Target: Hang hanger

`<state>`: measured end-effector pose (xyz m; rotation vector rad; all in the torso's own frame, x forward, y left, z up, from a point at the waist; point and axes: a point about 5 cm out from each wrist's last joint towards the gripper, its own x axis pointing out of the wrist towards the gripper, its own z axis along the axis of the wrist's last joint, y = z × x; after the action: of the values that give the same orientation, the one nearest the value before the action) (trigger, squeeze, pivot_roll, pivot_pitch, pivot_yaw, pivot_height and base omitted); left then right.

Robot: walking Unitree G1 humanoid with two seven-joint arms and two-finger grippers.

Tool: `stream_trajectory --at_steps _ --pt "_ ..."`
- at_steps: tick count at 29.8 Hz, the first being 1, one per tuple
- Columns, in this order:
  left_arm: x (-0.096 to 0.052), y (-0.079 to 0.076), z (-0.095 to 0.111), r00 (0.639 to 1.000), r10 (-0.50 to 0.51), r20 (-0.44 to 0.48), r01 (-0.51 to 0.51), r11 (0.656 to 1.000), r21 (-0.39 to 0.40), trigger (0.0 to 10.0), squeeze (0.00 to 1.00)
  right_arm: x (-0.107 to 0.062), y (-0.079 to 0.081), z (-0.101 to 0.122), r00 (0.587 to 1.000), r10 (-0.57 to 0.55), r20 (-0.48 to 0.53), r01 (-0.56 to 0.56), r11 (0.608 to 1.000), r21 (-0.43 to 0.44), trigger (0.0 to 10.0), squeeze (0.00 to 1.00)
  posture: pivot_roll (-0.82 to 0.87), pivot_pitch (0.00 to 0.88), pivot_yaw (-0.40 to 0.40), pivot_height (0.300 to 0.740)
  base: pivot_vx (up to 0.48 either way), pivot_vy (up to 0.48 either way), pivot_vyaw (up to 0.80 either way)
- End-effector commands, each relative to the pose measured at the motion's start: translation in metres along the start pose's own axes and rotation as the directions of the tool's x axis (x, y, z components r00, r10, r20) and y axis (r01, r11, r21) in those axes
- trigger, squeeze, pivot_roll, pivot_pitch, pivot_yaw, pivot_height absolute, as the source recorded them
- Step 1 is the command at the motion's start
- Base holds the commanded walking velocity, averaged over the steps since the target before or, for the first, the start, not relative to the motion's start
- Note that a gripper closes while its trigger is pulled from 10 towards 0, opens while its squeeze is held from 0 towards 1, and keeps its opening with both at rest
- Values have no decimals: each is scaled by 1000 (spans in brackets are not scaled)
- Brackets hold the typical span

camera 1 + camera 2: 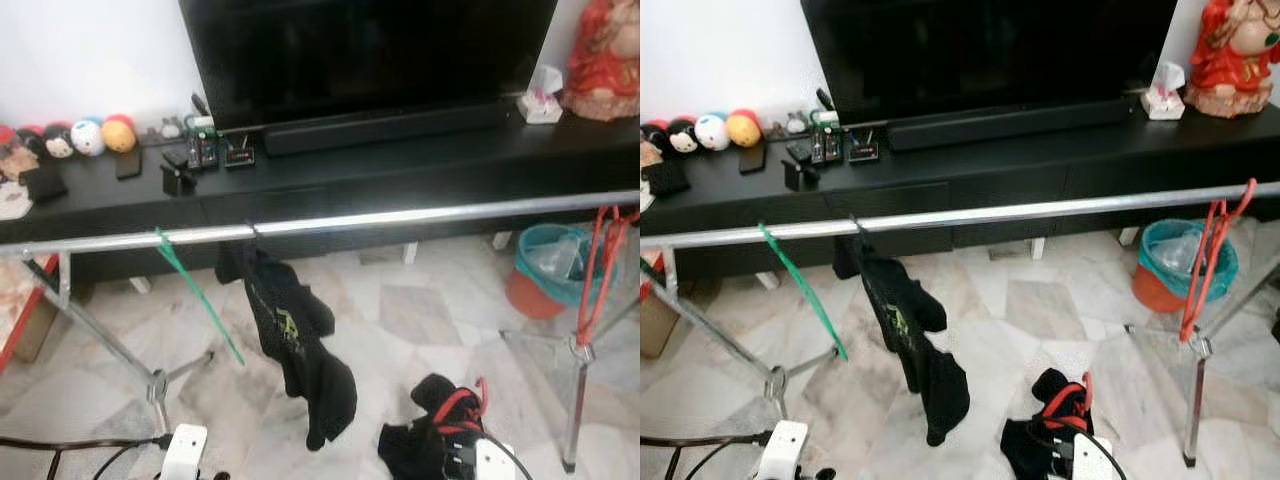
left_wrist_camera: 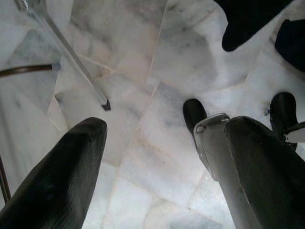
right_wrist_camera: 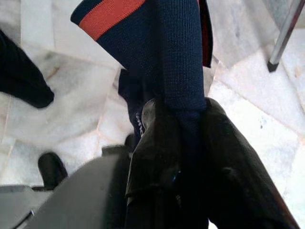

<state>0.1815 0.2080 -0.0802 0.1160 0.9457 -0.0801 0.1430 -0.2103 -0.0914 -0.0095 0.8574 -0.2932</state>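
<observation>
**Garment in Grip, Not Yet on the Rail**

Seen at the rail [image 1: 400, 217]: a green hanger [image 1: 195, 290] at 9 o'clock, a black garment [image 1: 290, 340] hooked just beside it, a red hanger [image 1: 597, 270] far at 3 o'clock. Below, at 5 o'clock, right gripper [image 3: 178, 143] pinching a navy garment with orange stripe [image 3: 162, 43], low above the marble floor [image 1: 400, 310]. Left gripper [image 2: 157, 143] spread apart, holding nothing, pointing to the floor. Judged as early in this step: still to lift and hook on the rail. Cannot tell whether a hanger is inside the held cloth.
</observation>
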Motion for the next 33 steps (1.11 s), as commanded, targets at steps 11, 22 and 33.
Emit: stream_trajectory --at_steps 11,22,33 --pt "-2 3 -8 1000 4 -31 -3 1000 11 10000 0 0 1 0 1000 9 -6 -9 1000 -9 10000 0 -95 0 85 740 -304 0 0" --pt "-2 3 -9 999 2 -33 -2 1000 14 10000 0 1 2 0 1000 15 -8 -15 1000 -10 10000 0 -93 0 87 740 -304 0 0" --pt "-2 1 -10 999 -3 -35 4 1000 17 10000 0 1 2 0 1000 7 -8 -7 1000 -20 10000 0 -94 0 89 740 -304 0 0"
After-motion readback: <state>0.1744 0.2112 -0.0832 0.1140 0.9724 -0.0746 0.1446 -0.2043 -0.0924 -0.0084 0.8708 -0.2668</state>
